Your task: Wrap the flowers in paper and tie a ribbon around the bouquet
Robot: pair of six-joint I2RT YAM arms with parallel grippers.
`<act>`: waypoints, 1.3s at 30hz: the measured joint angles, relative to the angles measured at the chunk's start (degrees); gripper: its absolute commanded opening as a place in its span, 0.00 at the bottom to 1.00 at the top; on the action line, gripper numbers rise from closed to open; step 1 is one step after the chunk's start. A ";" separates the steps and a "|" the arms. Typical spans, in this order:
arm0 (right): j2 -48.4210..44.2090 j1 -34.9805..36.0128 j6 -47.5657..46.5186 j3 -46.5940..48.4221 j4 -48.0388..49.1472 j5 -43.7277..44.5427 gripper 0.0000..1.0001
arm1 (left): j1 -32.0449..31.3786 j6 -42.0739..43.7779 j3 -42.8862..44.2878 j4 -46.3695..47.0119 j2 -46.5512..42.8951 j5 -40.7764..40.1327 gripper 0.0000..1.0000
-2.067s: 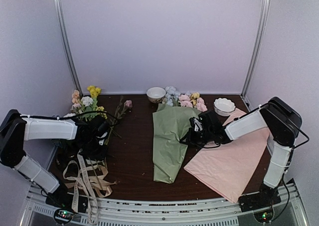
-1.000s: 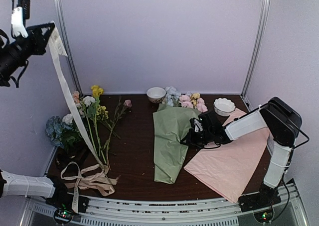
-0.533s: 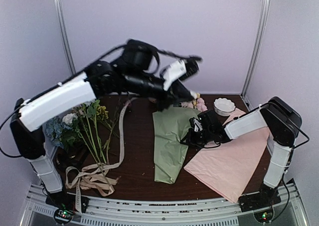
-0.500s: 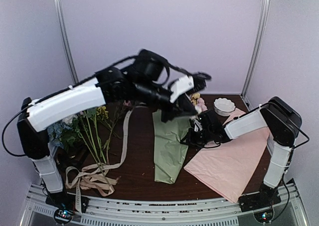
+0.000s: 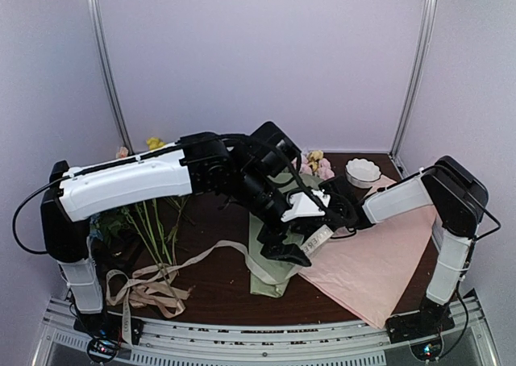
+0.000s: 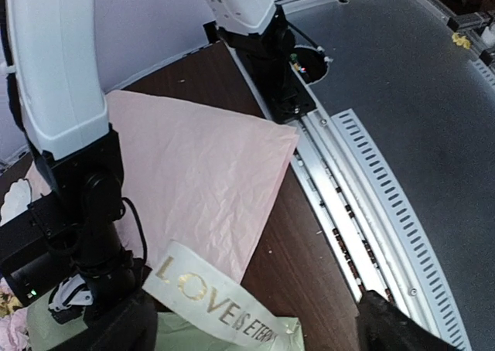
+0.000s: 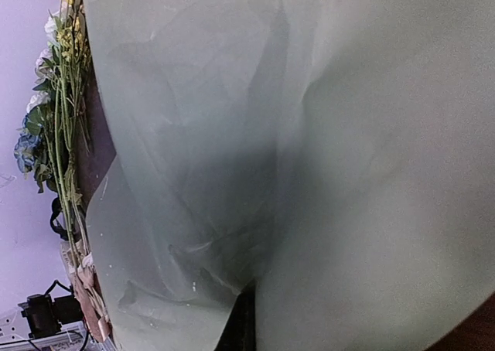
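Observation:
The bouquet (image 5: 268, 279) is an olive-green paper cone lying mid-table, with pink and yellow blooms (image 5: 320, 166) at its far end. The cream lettered ribbon (image 5: 234, 255) trails from the left and crosses the cone; its printed end (image 6: 216, 301) is in the air at my left gripper. My left gripper (image 5: 289, 245) hovers high over the cone's narrow part, open, and the ribbon lies loose between its fingers (image 6: 394, 328). My right gripper (image 5: 330, 209) is shut on the paper's (image 7: 309, 134) right edge, which fills its view.
Loose flowers (image 5: 149, 221) lie at the left, with a pile of tan ribbon (image 5: 149, 289) in front of them. A plain pink sheet (image 5: 379, 261) covers the right side, and a white bowl (image 5: 363, 172) stands behind it. The metal rail (image 6: 363, 189) borders the near edge.
My left arm swung up from low at the left and across the table to above the cone, dragging the ribbon with it. Its jaws then opened. The right arm stayed put.

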 measured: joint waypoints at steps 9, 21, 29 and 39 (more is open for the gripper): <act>0.00 0.00 -0.79 0.00 -0.26 0.07 0.00 | 1.14 -2.36 0.04 -0.52 1.09 -17.29 0.87; 0.00 0.00 -1.09 0.11 -0.57 0.13 0.00 | -7.91 3.13 -0.52 -6.43 2.05 -22.05 0.68; 0.00 0.00 -1.27 0.11 -0.66 0.22 0.00 | 24.59 -29.22 -18.71 15.41 -2.64 -9.07 0.79; 0.00 0.00 -1.27 0.11 -0.66 0.20 0.00 | 29.38 -53.55 -26.64 30.32 10.40 -3.50 0.87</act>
